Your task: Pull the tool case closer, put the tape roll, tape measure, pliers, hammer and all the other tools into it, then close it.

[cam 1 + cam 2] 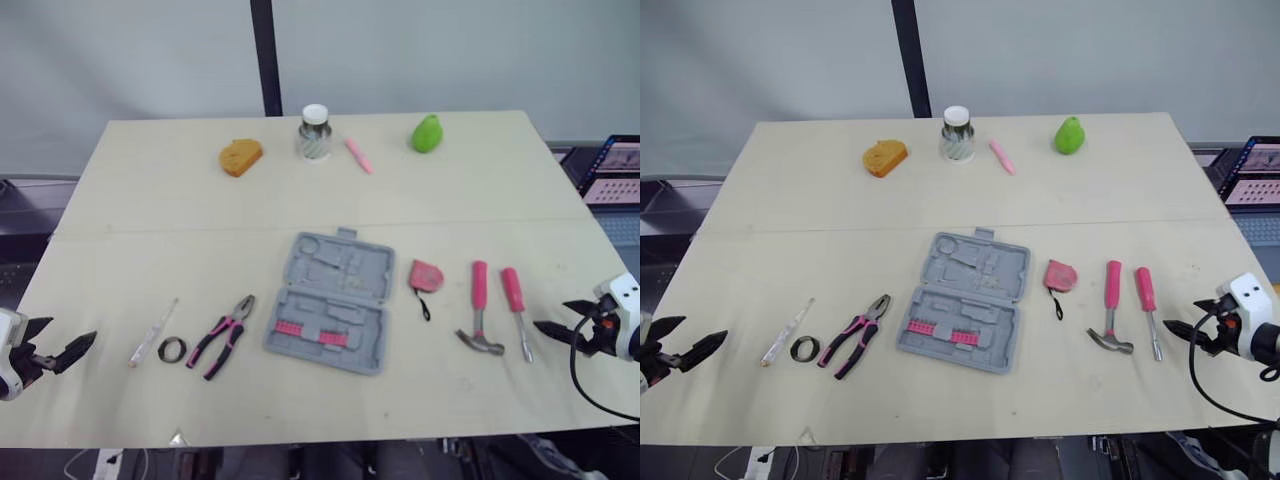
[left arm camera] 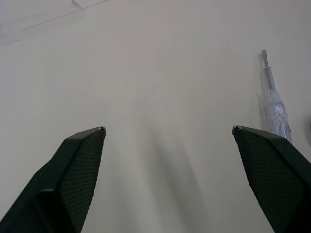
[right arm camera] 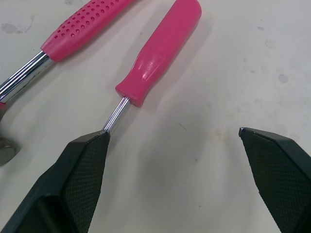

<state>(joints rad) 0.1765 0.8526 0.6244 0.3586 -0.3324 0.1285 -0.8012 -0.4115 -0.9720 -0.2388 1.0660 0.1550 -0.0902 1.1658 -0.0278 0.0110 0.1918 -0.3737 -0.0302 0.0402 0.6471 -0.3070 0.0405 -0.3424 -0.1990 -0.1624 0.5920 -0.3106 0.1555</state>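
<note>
Grey case [image 1: 330,315] lay open at mid-frame, its long side running roughly front to back, well apart from both my pincers. My left gripper [image 1: 68,332] at lower left and right gripper [image 1: 553,318] at lower right gaped wide, empty. I judged the right slightly nearer.

Left eye view: head-high, facing forward and down; far; takes in the whole worktop [image 1: 480,190].
Right eye view: same stance, set slightly aside; shares that scene.
Left wrist view: close over the worktop, along the left hand [image 2: 167,128]; shares the clear screwdriver [image 2: 274,104] with both eyes.
Right wrist view: close, along the right hand [image 3: 173,131]; shares the pink screwdriver [image 3: 160,53] and hammer [image 3: 73,31].
</note>
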